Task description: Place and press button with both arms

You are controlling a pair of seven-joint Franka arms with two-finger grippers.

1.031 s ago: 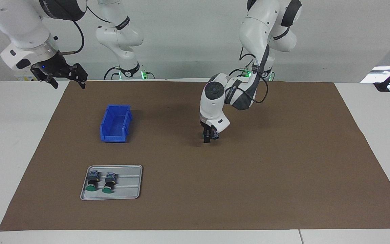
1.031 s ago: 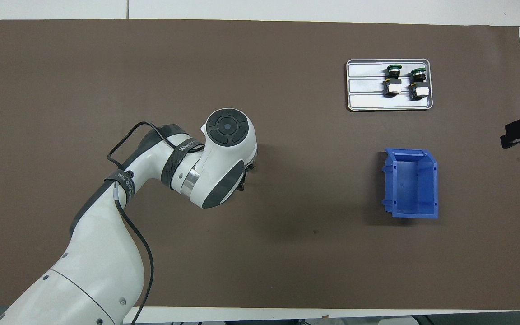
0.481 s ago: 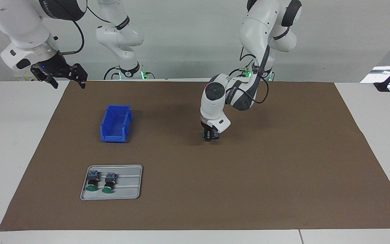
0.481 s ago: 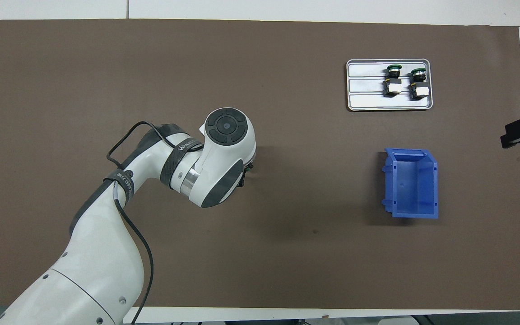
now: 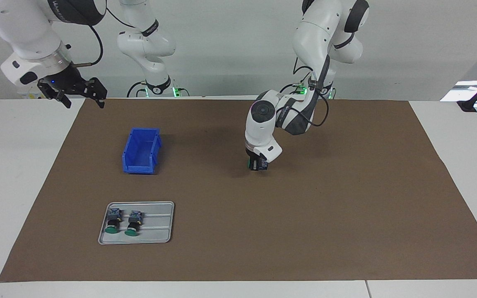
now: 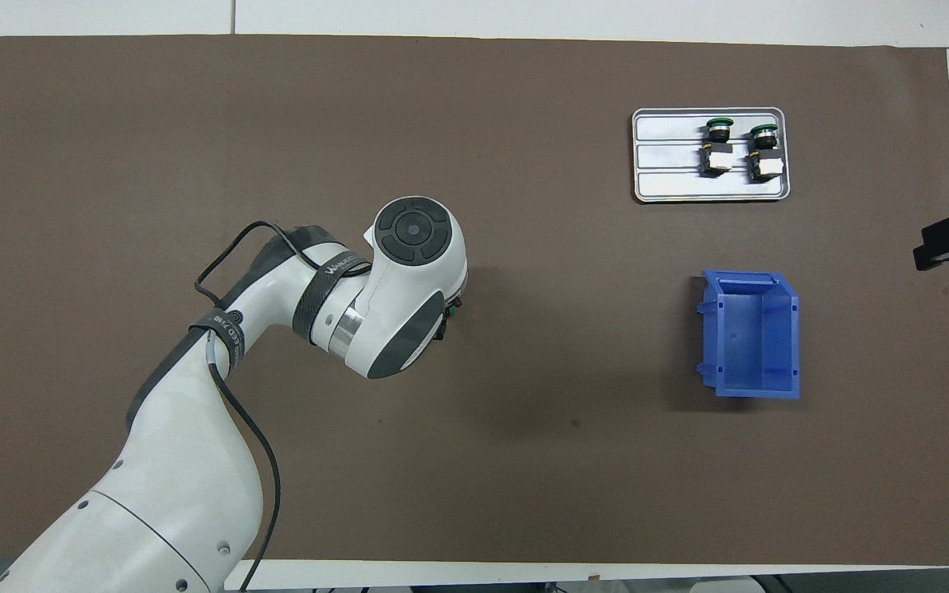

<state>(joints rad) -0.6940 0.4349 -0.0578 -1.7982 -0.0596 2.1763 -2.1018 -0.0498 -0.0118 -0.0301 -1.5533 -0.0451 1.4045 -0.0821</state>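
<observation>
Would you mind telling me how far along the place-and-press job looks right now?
Early to middle. One button is off the tray and in the left gripper, low over the middle of the mat. Two more buttons lie on the tray. The right gripper, open, waits up at its own end, so the pressing remains. The blue bin holds nothing visible.

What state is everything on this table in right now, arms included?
Left gripper: down at the mat's middle, closed on a button.
Right gripper: open, waiting above the table's edge.
Blue bin: upright, empty.
Tray: holds two buttons lying down.
</observation>
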